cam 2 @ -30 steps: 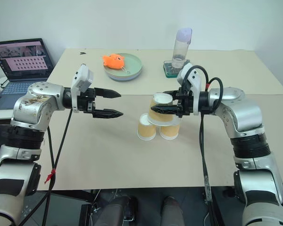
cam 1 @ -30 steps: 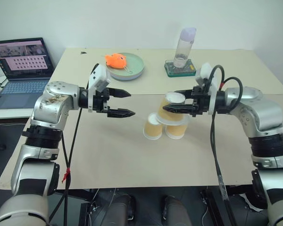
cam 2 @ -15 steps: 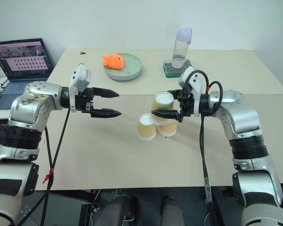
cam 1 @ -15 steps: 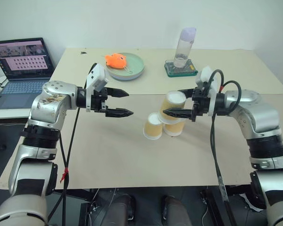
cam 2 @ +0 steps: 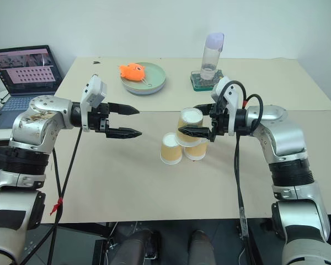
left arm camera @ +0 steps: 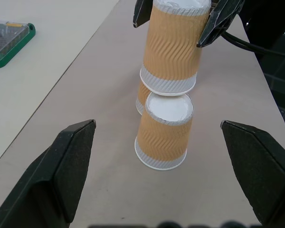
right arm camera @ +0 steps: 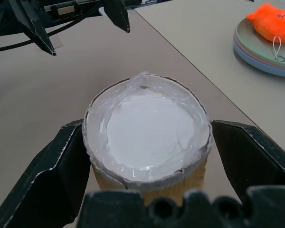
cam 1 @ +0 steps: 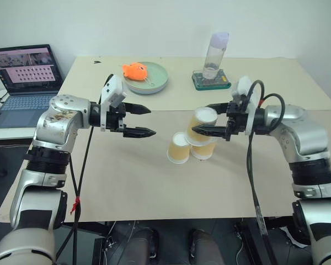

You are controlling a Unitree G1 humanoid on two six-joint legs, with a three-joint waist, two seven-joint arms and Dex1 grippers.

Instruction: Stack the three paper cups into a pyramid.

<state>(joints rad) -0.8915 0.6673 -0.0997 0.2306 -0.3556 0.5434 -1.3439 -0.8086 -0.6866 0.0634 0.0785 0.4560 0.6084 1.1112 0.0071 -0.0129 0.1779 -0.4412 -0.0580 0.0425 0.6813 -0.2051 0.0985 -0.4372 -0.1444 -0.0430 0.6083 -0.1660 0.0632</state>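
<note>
Three tan paper cups stand upside down mid-table as a pyramid. The left lower cup [cam 1: 178, 148] and right lower cup [cam 1: 203, 151] stand side by side, and the top cup [cam 1: 203, 126] rests across their bases, leaning slightly. My right gripper [cam 1: 206, 118] is open, with one finger on each side of the top cup's upper end. The right wrist view looks down on that cup's white base [right arm camera: 149, 130] between the fingers [right arm camera: 61, 166]. My left gripper [cam 1: 150, 121] hovers open and empty, left of the cups, pointing toward them.
At the back of the table a pale green plate [cam 1: 157, 81] holds an orange fish toy [cam 1: 135, 70]. A clear bottle [cam 1: 215, 55] stands on a green tray [cam 1: 211, 83] at the back right. An open laptop [cam 1: 25, 77] sits off the table's left side.
My right gripper was shut on the top cup and has opened; the cup stays resting on the two lower cups. The left arm has held still.
</note>
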